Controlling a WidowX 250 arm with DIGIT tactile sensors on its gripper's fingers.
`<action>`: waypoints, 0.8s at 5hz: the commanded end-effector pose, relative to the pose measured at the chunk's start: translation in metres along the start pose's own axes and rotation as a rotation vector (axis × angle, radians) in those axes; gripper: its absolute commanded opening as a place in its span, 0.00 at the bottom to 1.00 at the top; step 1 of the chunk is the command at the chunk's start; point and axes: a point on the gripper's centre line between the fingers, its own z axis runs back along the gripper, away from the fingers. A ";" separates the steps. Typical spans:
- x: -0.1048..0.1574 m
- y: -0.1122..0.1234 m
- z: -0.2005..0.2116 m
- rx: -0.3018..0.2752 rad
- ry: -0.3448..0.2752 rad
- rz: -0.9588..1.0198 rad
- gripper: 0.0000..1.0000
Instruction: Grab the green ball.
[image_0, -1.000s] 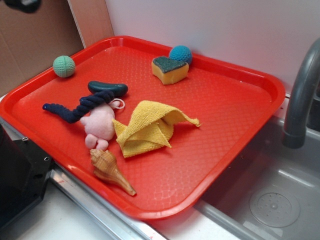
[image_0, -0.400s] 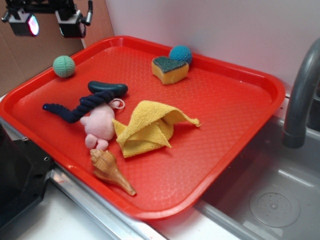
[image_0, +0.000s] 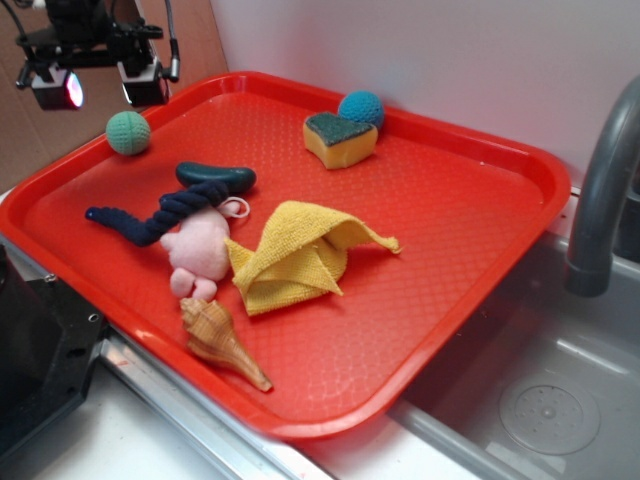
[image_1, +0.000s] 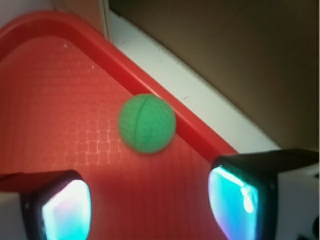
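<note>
Green ball (image_1: 146, 123) sits against the tray's rim (image_1: 165, 107); jaws hang spread above it, so I'd centre them, then descend clear of that rim.

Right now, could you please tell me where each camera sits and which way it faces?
Exterior: raised at the tray's near corner, looking down across the red tray toward the wall; the hand shows at top left.
Wrist: on the hand, looking down at the green ball by the tray's rim; both fingers show at the bottom.
Shared: the green ball, tray and hand.
</note>
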 end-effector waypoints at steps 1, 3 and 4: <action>0.016 0.019 -0.026 0.019 -0.021 0.025 1.00; 0.025 -0.005 -0.037 0.015 0.009 -0.027 1.00; 0.031 -0.003 -0.047 0.025 0.034 -0.032 1.00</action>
